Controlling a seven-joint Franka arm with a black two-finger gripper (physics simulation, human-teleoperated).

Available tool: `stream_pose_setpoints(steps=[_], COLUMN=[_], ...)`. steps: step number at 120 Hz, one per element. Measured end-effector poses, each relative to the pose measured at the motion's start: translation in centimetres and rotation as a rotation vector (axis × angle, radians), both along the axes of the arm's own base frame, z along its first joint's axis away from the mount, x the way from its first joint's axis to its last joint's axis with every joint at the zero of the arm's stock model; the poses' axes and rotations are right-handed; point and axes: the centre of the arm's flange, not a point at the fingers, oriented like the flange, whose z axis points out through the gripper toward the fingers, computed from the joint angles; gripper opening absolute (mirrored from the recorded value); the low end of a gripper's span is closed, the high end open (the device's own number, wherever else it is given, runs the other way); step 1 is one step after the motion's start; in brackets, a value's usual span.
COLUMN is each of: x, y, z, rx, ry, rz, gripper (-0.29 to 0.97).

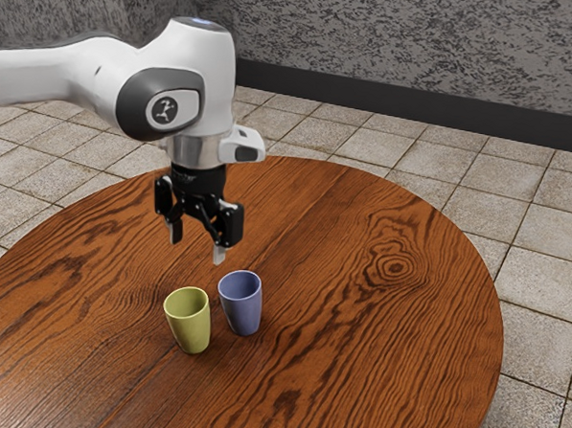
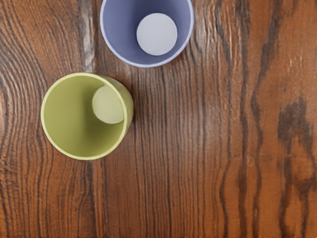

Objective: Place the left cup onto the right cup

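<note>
Two upright cups stand close together on the round wooden table (image 1: pixel 379 276). The yellow-green cup (image 1: pixel 187 319) (image 2: pixel 85 115) is toward the exterior view's left, and the blue-purple cup (image 1: pixel 240 302) (image 2: pixel 146 30) is just to its right and slightly farther back. A narrow gap separates them. My black gripper (image 1: pixel 197 236) hangs above the table, behind and above the cups, with its fingers apart and nothing between them. The wrist view looks straight down into both empty cups.
The tabletop stretches out bare to the exterior view's right and toward the front. Grey tiled floor (image 1: pixel 480 176) surrounds the table, and a rough stone wall (image 1: pixel 401 38) rises at the back.
</note>
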Motion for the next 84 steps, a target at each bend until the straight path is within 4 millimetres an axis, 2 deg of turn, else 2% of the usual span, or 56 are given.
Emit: stream_pose_setpoints(steps=[51, 84], x=[-0.2, 0.1], y=[0.3, 1.5], z=[-3.0, -5.3], rx=[-0.004, -0.009], ry=[-0.006, 0.000], rz=[0.000, 0.011], gripper=[0.52, 0.50])
